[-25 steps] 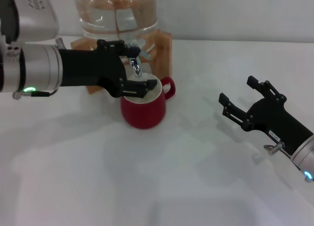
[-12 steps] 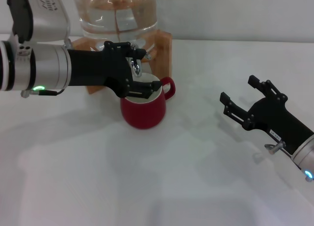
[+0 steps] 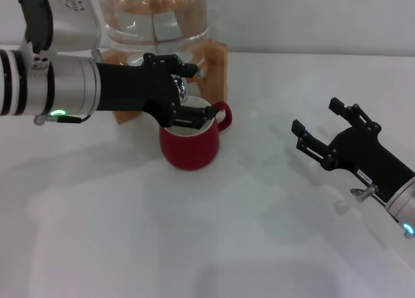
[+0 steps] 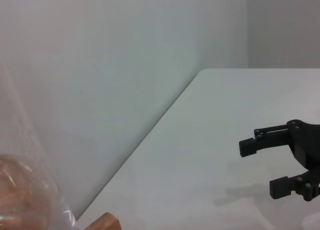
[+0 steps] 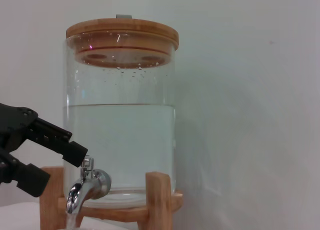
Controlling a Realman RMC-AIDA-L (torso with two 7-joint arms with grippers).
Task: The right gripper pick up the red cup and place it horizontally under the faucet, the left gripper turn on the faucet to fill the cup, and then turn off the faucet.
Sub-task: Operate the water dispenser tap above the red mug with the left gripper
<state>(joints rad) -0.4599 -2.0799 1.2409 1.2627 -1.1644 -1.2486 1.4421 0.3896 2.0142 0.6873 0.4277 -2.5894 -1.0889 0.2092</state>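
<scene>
Left gripper (image 3: 185,94): jaws apart around faucet (image 3: 181,87) lever, water running. Cup (image 3: 189,142) beneath. Right gripper (image 3: 323,131): parked, jaws apart. Advice: close lever before overflow.

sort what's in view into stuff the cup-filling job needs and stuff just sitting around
Needed for the job:
red cup, under the spout
faucet, water running from it
left gripper, at the faucet
right gripper, open, off to the right

Just there:
glass jar
wooden stand
wooden lid
white table

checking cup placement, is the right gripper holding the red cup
No, the right gripper is open, apart from the red cup.
</scene>
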